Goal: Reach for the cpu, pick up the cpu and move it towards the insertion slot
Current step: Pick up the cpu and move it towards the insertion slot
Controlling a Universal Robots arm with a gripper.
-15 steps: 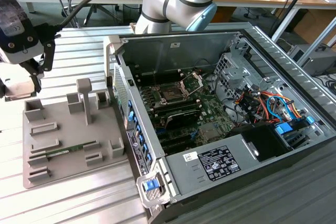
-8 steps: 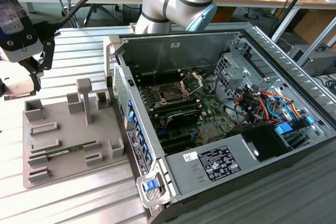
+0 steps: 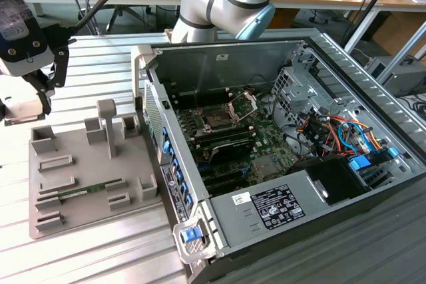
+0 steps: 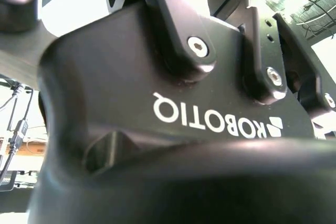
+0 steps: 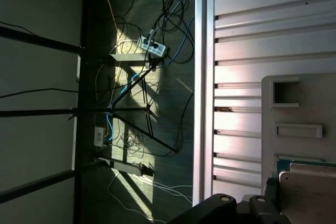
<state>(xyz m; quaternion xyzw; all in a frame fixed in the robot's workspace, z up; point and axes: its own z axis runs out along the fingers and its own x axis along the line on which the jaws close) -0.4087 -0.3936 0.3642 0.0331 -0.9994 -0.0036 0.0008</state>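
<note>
In the exterior view my gripper (image 3: pixel 20 112) hangs at the far left, above the table beside the grey tray. It is shut on the cpu (image 3: pixel 16 106), a pale flat piece partly cut off by the picture's edge. One black finger (image 3: pixel 44 94) rests on its right side. The first wrist view shows the cpu (image 5: pixel 310 192) close up as a pale plate with a rounded corner. The insertion slot (image 3: pixel 216 122) is a dark square socket on the motherboard inside the open case, well to the exterior view's right of the gripper. Its silver clamp frame (image 3: pixel 243 103) stands raised.
The grey tray (image 3: pixel 80 217) carries a green memory stick (image 3: pixel 90 189) and upright posts (image 3: pixel 106 121). The case's side wall (image 3: pixel 170 164) rises between tray and motherboard. Coloured cables (image 3: pixel 333 131) crowd the case's right. The table edge (image 5: pixel 202 103) drops to a floor with cables (image 5: pixel 142 77).
</note>
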